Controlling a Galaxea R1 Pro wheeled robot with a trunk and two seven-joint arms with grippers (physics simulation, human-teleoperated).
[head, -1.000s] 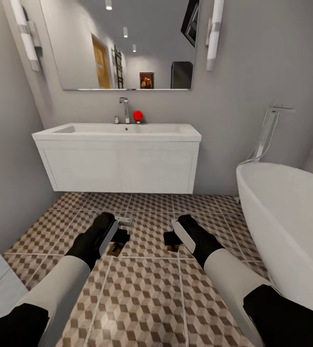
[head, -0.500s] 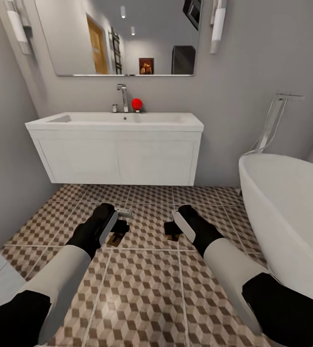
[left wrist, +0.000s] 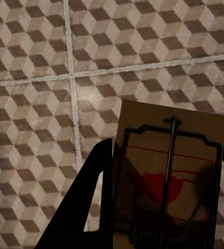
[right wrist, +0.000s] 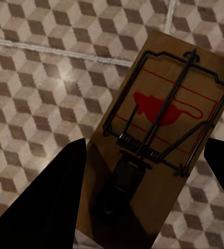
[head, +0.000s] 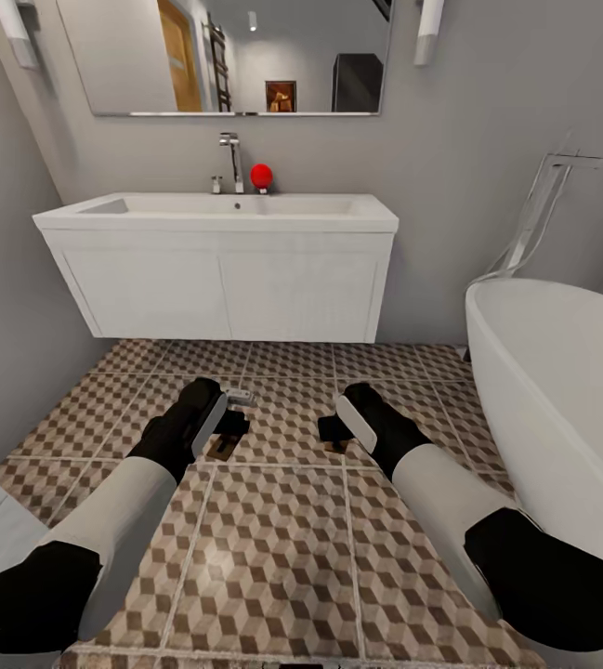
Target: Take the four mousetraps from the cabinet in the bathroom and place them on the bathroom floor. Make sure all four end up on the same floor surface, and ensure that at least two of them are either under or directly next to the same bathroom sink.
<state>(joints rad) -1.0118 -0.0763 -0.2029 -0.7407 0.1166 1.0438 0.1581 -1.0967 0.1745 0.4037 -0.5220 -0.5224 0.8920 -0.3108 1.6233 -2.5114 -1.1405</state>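
Nearest, the two white-and-black forearms are seen reaching forward over the bathroom floor (head: 273, 567). A mousetrap (left wrist: 169, 176) is held between the closed fingers of the left gripper (head: 229, 429) above the cube-patterned tiles. A second mousetrap (right wrist: 161, 137) is clamped in the right gripper (head: 331, 433). In the head view both traps are largely hidden by the grippers. Just beyond the left gripper a small grey object (head: 241, 397) is hard to identify. Farther off stands a white wall-hung sink (head: 217, 265); a bathtub (head: 561, 390) is cut off at the right.
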